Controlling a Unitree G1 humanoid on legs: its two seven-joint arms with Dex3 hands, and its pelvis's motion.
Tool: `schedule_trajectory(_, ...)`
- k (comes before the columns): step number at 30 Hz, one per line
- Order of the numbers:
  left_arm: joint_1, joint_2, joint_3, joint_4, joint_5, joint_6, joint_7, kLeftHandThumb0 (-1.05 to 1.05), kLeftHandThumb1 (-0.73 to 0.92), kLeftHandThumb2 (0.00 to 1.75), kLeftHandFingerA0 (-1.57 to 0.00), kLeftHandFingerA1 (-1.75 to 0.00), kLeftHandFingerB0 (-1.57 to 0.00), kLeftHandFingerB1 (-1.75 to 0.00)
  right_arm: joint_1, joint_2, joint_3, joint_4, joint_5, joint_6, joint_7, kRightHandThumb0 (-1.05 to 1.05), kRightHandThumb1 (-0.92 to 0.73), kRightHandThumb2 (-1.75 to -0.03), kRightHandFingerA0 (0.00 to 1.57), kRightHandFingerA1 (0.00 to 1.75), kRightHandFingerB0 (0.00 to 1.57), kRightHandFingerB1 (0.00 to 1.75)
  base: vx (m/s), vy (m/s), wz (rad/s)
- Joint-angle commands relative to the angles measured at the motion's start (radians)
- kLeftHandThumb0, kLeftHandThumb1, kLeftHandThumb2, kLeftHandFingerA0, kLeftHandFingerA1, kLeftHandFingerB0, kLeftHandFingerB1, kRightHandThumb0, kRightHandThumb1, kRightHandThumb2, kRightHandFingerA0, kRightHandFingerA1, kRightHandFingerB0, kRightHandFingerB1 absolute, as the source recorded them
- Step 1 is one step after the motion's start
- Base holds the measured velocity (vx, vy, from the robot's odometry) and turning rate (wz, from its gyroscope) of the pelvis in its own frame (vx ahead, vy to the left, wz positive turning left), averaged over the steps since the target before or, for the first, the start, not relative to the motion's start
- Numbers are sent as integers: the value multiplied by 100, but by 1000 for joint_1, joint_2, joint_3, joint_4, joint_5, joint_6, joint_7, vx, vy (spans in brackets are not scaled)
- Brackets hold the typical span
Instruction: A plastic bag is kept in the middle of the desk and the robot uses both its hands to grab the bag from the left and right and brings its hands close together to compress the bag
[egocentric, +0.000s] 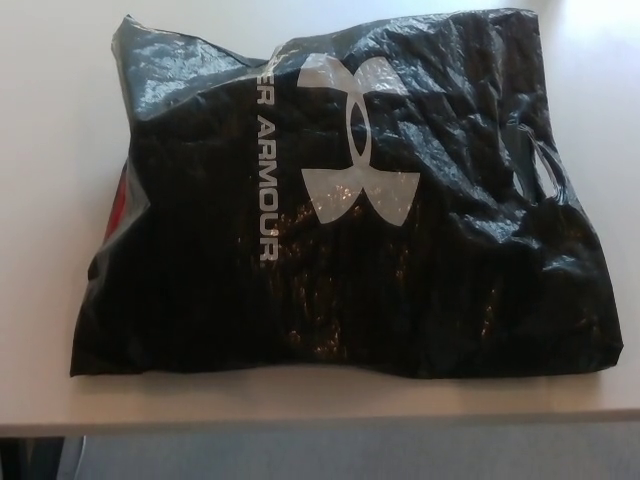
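A big black plastic bag lies flat across the middle of the pale bench, taking up most of its surface. It looks full and puffy, its skin crinkled and catching glints of light. A white logo sits on the upper middle of it, with white lettering running alongside to the left, turned sideways. On the right edge a cut-out carry handle shows as a loop. A sliver of something red peeks out at the bag's left edge. The bag's near side lies close to the bench's front edge, with grey floor below. Neither robot hand is anywhere in sight, left or right, so nothing touches the bag.
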Motion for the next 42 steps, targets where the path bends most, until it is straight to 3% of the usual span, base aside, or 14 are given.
schedule_trajectory(1, -73, -90, -91, 380, 51, 199, 57, -80, 74, 117, 0, -30, -9, -30, -133, -63, 30, 470, -64, 186, -129, -104, -66, -105, 0, 11, 0, 0, 0, 0, 0)
schedule_trajectory(8, -62, -170, -115, 505, 28, 229, 55, -84, 92, 72, -6, -25, -11, -25, -158, -64, 80, 749, -73, 184, -161, -102, -65, -106, 0, 12, 0, 0, 0, 0, 0)
schedule_trajectory(11, -63, -193, -125, 541, 26, 244, 57, -84, 76, 114, -2, -26, -8, -28, -164, -52, 98, 814, -72, 208, -164, -100, -79, -68, 0, 0, 0, 0, 0, 0, 0)
schedule_trajectory(12, -63, -197, -140, 547, 41, 255, 64, -85, 78, 115, -3, -27, -10, -28, -162, -46, 104, 833, -72, 203, -171, -105, -67, -109, 0, 8, 0, 0, 0, 0, 0)
schedule_trajectory(15, -73, -219, -146, 568, 29, 267, 65, -86, 92, 72, -8, -29, -10, -26, -172, -40, 121, 893, -72, 185, -195, -101, -66, -106, 0, 10, 0, 0, 0, 0, 0)
schedule_trajectory(16, -76, -228, -160, 581, 41, 270, 74, -78, 74, 115, 0, -33, -8, -30, -174, -35, 129, 917, -71, 184, -196, -101, -67, -106, 0, 10, 0, 0, 0, 0, 0)
schedule_trajectory(17, -78, -232, -170, 589, 48, 273, 77, -85, 91, 77, -3, -25, -6, -24, -179, -32, 135, 935, -69, 183, -199, -97, -80, -69, 0, 2, 0, 0, 0, 0, 0)
schedule_trajectory(20, -83, -252, -190, 611, 51, 275, 91, -84, 92, 77, -4, -26, -7, -25, -194, -20, 161, 977, -68, 184, -216, -105, -71, -110, 0, 8, 0, 0, 0, 0, 0)
schedule_trajectory(25, -88, -274, -206, 642, 36, 277, 92, -79, 79, 112, -3, -34, -9, -30, -217, 3, 200, 1021, -51, 167, -229, -105, -72, -111, 0, 7, 0, 1, 0, 0, 0)
schedule_trajectory(28, -63, -302, -190, 650, -2, 185, 36, -88, 84, 121, -4, -24, -11, -27, -224, 34, 208, 1027, -32, 163, -227, -96, -86, -67, 0, 0, 0, 0, 0, 0, 0)
schedule_trajectory(29, -58, -308, -186, 653, -12, 179, 12, -87, 84, 122, 0, -14, -14, -22, -222, 45, 213, 1026, -31, 161, -231, -104, -76, -112, 0, 7, 0, 2, 0, 0, 0)
schedule_trajectory(33, -52, -302, -190, 671, -10, 223, -16, -85, 92, 79, 0, -19, -7, -25, -214, 81, 219, 1019, -12, 146, -233, -105, -80, -115, 0, 8, 0, 1, 0, 0, 0)
schedule_trajectory(41, -44, -358, -130, 684, -86, 214, -58, -92, 81, 90, -3, -19, -9, -23, -210, 131, 229, 1011, 17, 127, -203, -85, -92, -88, 0, 18, 0, 0, 0, 0, 0)
schedule_trajectory(42, -47, -364, -126, 686, -89, 213, -62, -93, 82, 90, -2, -19, -8, -22, -213, 139, 226, 1012, 23, 123, -200, -94, -88, -121, 0, 14, 0, 5, 0, 0, 0)
